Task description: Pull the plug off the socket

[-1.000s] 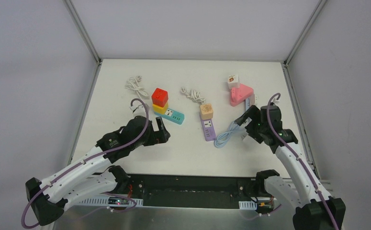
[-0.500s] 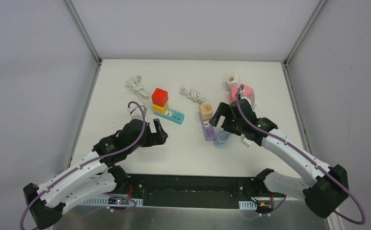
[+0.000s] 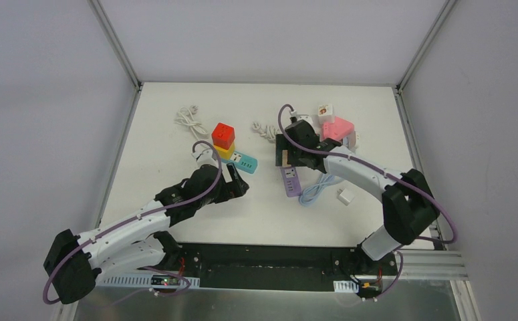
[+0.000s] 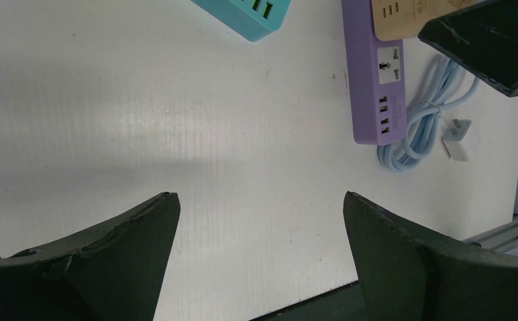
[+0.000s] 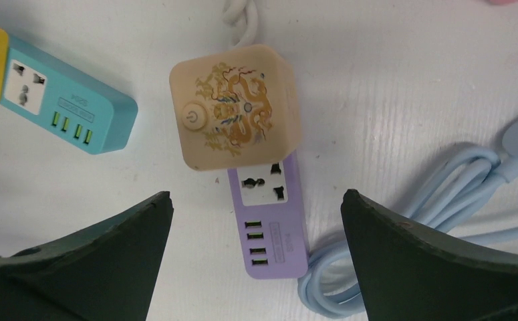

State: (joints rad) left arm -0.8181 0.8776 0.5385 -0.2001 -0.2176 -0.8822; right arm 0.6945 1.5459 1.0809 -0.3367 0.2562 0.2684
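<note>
A beige cube plug with a gold dragon print sits plugged into the far end of a purple socket strip. My right gripper hovers open directly above them, its fingers apart on either side of the strip and touching nothing. In the top view the right gripper hides most of the beige plug, and the purple socket strip shows below it. My left gripper is open and empty over bare table, just left of the purple strip.
A teal strip carries a yellow cube and a red cube. A pink strip with a white cube lies at the back right. A light blue cable, a white plug and white cords lie around.
My right arm has swung left and forward from the table's right side until it hangs over the beige plug. The left gripper has edged right, toward the strips.
</note>
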